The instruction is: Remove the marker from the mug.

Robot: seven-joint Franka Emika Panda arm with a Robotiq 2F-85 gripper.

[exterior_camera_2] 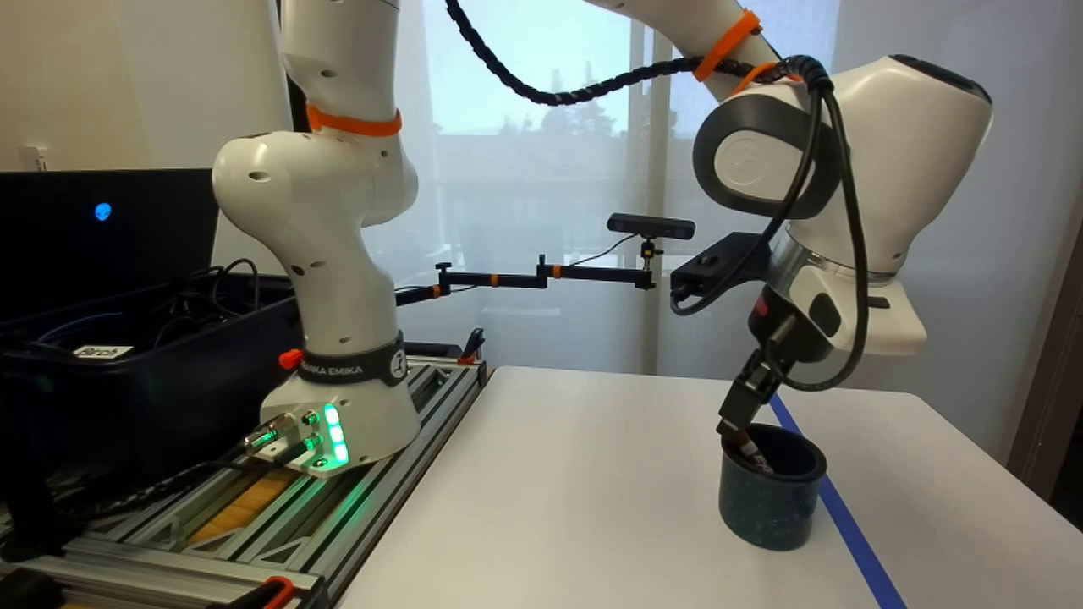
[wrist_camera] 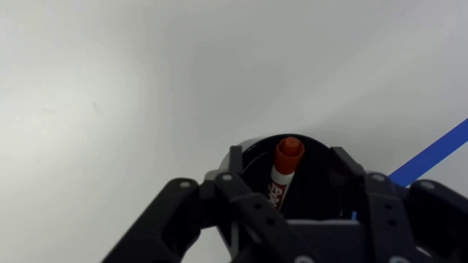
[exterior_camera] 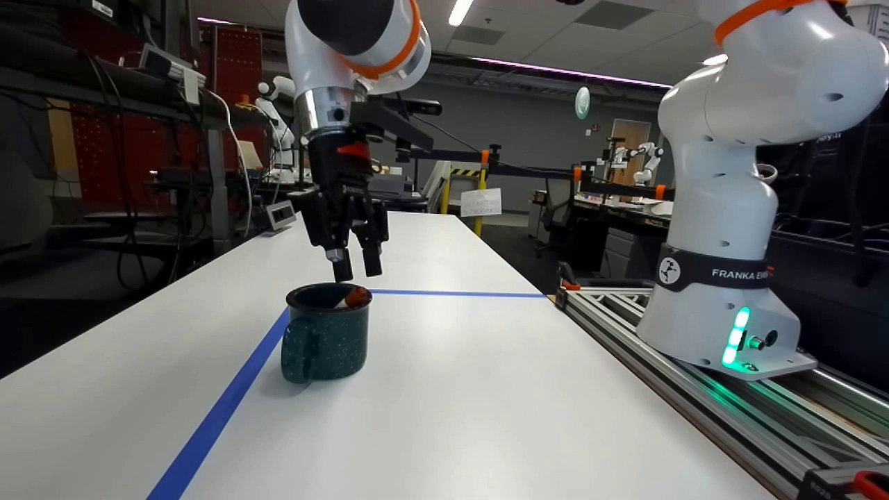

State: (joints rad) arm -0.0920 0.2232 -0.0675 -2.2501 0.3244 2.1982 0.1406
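Observation:
The dark teal mug [exterior_camera: 339, 344] stands upright on the white table in both exterior views [exterior_camera_2: 766, 512], with its handle showing in an exterior view. The marker [wrist_camera: 282, 175] leans inside the mug, its red-orange end up near the rim. Its upper part shows in both exterior views [exterior_camera: 356, 298] [exterior_camera_2: 750, 452]; its lower end is hidden in the mug. My gripper [wrist_camera: 289, 157] is open in the wrist view, with one fingertip on each side of the marker and a gap to both. In an exterior view the fingertips [exterior_camera: 358, 266] are just above the mug's rim.
Blue tape [exterior_camera: 233, 396] runs along the white table [exterior_camera: 472, 389] beside the mug. The robot's base [exterior_camera_2: 347, 423] stands on a metal rail frame at the table's edge. A camera on a jointed arm [exterior_camera_2: 650, 227] rises behind the table.

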